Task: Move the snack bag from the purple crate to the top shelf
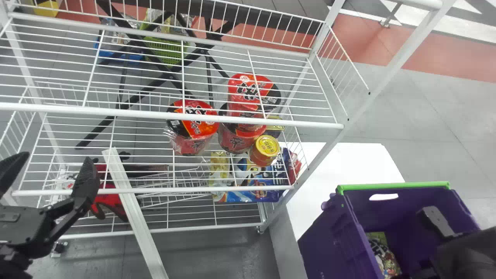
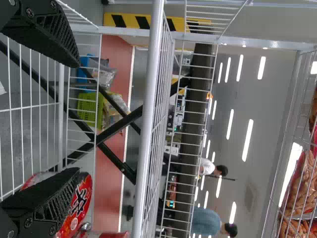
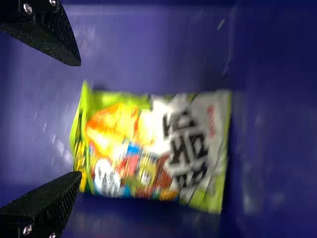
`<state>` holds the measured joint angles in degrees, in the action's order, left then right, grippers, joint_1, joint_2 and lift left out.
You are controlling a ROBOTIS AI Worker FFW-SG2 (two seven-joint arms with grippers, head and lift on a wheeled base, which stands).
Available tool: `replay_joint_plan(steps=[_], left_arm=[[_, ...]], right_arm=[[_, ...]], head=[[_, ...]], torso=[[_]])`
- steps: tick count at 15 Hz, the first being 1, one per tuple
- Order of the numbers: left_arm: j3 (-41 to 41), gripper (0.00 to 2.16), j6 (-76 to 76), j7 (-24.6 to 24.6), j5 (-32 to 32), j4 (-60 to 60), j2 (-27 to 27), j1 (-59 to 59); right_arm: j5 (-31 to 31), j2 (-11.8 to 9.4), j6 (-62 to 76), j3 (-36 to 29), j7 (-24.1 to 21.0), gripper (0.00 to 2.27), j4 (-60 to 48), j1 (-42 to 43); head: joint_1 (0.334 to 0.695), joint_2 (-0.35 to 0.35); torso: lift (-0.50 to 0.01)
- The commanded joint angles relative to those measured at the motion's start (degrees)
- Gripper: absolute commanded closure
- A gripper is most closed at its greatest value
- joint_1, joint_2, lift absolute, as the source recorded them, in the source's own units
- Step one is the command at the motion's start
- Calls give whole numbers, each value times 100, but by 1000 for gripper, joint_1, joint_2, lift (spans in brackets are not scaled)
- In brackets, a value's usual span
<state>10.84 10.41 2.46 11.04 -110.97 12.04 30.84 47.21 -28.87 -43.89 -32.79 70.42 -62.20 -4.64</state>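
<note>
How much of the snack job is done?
None of the moving looks done: the shiny green-and-white snack bag lies inside the deep purple plastic crate. Nothing is in hand: the black right gripper is open near the bag. Left to do: grip it, lift it out and put it on top of the white wire rack.

The purple crate is smooth plastic, faintly shiny inside. The snack bag looks like glossy film, the rack smooth coated metal, the desk smooth and matt.
</note>
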Motion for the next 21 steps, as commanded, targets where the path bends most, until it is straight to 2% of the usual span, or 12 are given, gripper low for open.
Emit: replay_joint_plan(steps=[1,5,8,13,17,21], left_arm=[[-12,63,0,-8,47,32,0,-25],[-3,63,0,-88,118,67,-9,-60],[-12,63,0,-88,135,102,9,-69],[-12,63,0,-131,258,58,44,-52],[-12,63,0,-131,258,85,44,-43],[-21,63,0,-123,258,111,44,-25]], right_arm=[[7,-48,227,-17,-168,-2,393,33],[-142,-4,508,-228,-529,-2,666,-11],[-459,22,772,-465,-986,-2,868,-28],[-775,84,772,-676,-1258,19,947,7],[-705,242,702,-597,-1715,53,956,306],[-371,251,684,-403,-2128,53,1167,648]], head=[[695,-350],[695,-350],[695,-350],[695,-350],[695,-350],[695,-350]], torso=[[-453],[-453],[-453],[-453],[-453],[-453]])
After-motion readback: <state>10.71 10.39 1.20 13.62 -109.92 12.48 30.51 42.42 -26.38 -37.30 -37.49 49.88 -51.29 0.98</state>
